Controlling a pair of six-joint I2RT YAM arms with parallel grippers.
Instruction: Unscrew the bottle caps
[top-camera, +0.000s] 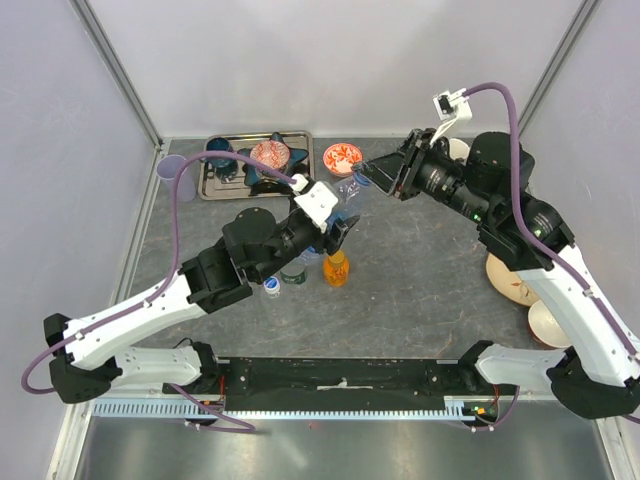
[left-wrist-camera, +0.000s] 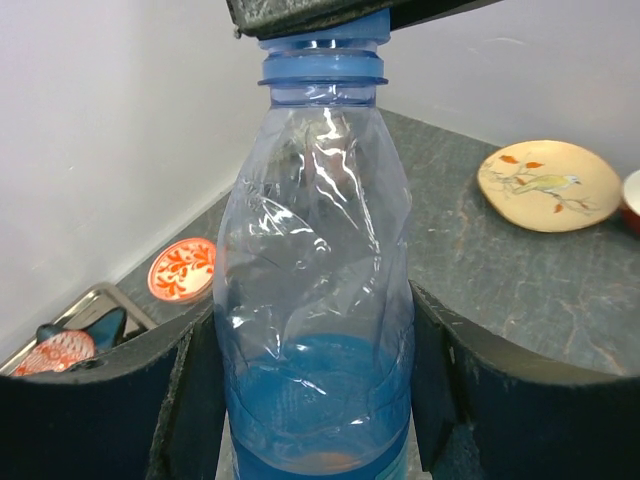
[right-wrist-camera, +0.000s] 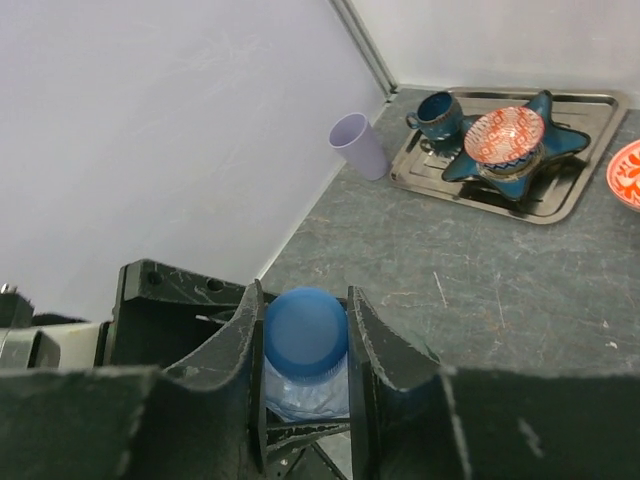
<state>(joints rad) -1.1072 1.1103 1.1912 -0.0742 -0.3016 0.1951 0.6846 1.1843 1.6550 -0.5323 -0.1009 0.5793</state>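
My left gripper (top-camera: 340, 225) is shut on the blue bottle (left-wrist-camera: 318, 300) and holds it off the table, tilted toward the right arm. My right gripper (top-camera: 366, 176) is shut on its blue cap (right-wrist-camera: 305, 330); the cap sits between the two fingers (right-wrist-camera: 370, 340). In the left wrist view the cap (left-wrist-camera: 322, 45) is partly hidden under the right gripper. The orange bottle (top-camera: 336, 267) stands on the table below the left gripper. A clear bottle with a green label stands beside it, and a loose white-and-blue cap (top-camera: 271, 287) lies nearby.
A metal tray (top-camera: 215, 185) at the back left holds a dark mug (top-camera: 220, 155), a red patterned bowl (top-camera: 270, 155) and a star dish. A lilac cup (top-camera: 171, 166) stands left of it. A red-patterned saucer (top-camera: 342, 157) lies at the back middle, and cream plates (top-camera: 512, 275) lie on the right.
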